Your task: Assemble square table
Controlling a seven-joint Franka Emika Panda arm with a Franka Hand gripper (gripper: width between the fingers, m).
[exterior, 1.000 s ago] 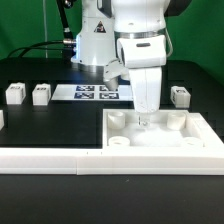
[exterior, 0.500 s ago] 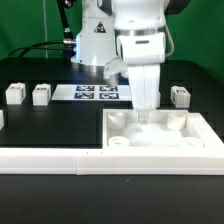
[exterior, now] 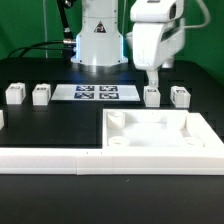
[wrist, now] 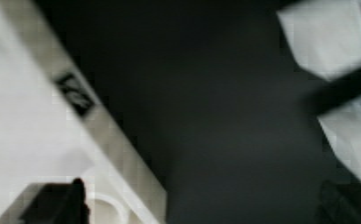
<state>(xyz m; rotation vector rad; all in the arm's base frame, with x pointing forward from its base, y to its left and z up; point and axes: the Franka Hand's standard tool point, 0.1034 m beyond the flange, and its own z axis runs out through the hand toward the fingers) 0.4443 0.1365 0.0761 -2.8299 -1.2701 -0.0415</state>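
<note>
The white square tabletop [exterior: 160, 135] lies upturned at the front right of the exterior view, rim up, with round corner sockets. Two tagged white legs [exterior: 14, 94] [exterior: 41, 94] stand at the back left, and two more [exterior: 152, 96] [exterior: 180, 96] stand behind the tabletop. My gripper [exterior: 155, 76] hangs open and empty above the gap between the tabletop and the legs behind it. The wrist view is blurred. It shows the gripper [wrist: 198, 205] with its dark fingers [wrist: 52, 205] wide apart, nothing between them, a white rim with a tag [wrist: 61, 110] and white blocks [wrist: 328, 35].
The marker board [exterior: 95, 93] lies at the back centre. A long white low rail [exterior: 55, 157] runs along the front, against the tabletop. The robot base [exterior: 97, 45] stands behind. Another white piece shows at the left edge [exterior: 2, 118].
The gripper has lifted out of the tabletop's inside and moved back and toward the exterior view's right. It now hangs over the gap between the tabletop and the legs behind it.
</note>
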